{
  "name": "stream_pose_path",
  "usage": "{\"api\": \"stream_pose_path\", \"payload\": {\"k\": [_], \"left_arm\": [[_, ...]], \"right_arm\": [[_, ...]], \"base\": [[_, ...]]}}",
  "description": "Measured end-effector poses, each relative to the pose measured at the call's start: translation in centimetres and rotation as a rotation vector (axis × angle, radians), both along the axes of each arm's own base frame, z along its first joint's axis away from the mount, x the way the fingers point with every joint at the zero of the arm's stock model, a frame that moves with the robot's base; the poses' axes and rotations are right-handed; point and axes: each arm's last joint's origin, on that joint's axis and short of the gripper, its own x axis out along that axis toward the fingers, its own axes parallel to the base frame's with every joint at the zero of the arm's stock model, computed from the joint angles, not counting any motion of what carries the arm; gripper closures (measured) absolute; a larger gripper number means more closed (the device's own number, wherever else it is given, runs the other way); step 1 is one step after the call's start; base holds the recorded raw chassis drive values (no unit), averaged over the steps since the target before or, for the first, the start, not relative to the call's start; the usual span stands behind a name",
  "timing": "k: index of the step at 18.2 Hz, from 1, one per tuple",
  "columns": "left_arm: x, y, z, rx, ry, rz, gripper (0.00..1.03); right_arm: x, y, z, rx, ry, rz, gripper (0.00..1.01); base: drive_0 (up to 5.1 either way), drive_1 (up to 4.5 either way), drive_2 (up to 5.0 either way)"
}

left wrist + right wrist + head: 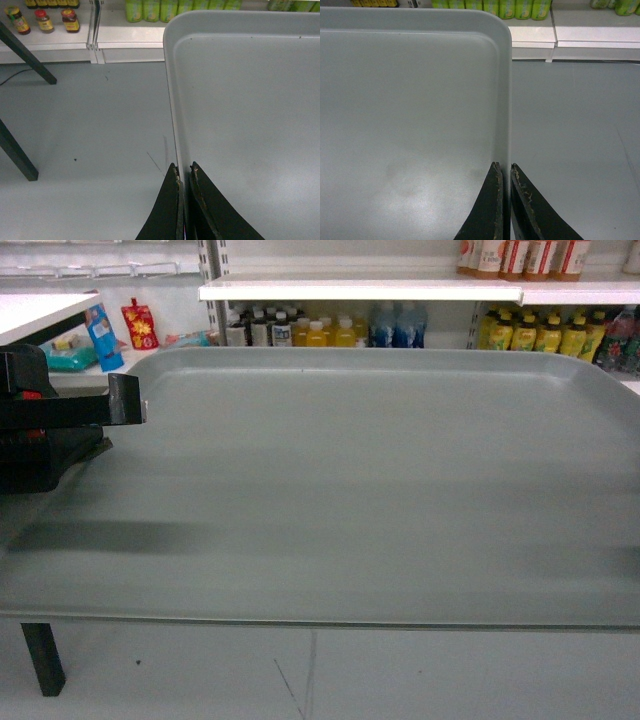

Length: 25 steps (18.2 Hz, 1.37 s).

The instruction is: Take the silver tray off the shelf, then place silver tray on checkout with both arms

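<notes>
My left gripper [184,172] is pinched nearly closed on the left rim of the silver tray [380,490], one finger on the outer side of the rim and one on the inner side, the tips touching the metal. My right gripper [504,170] does the same on the right rim, its two thin fingers narrowed to a slit with the rim running up between them. Both wrists point forward along the tray's short edges, and in each wrist view the rim leads away from the fingertips to a rounded far corner.

From my head camera the tray fills most of the view, held roughly level in the air in front of me, with grey floor [400,680] under its near edge. My left arm's bulky black body with a red part shows at the tray's left edge; my right arm is out of that view.

Below left, a slanted black leg [44,658] stands on the floor, and a white tabletop [30,312] shows at the upper left. Beyond the tray's far rim stands the shelf [360,288], white boards carrying rows of yellow, blue and dark bottles [330,332].
</notes>
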Motion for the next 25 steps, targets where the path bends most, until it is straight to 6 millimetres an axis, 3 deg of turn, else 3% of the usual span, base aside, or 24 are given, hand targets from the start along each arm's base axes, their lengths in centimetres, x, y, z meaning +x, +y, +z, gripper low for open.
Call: {"api": "stream_pose_path", "payload": {"k": [17, 25], "left_arm": [[0.0, 0.02, -0.03, 0.002, 0.003, 0.001, 1.0], [-0.04, -0.01, 0.09, -0.001, -0.004, -0.001, 1.0]], "right_arm": [[-0.03, 0.0, -0.06, -0.001, 0.006, 0.0, 0.99], [-0.02, 0.0, 0.05, 0.0, -0.002, 0.0, 0.99]], "base": [[0.0, -4.15, 4.2], [0.0, 0.0, 0.0]]}}
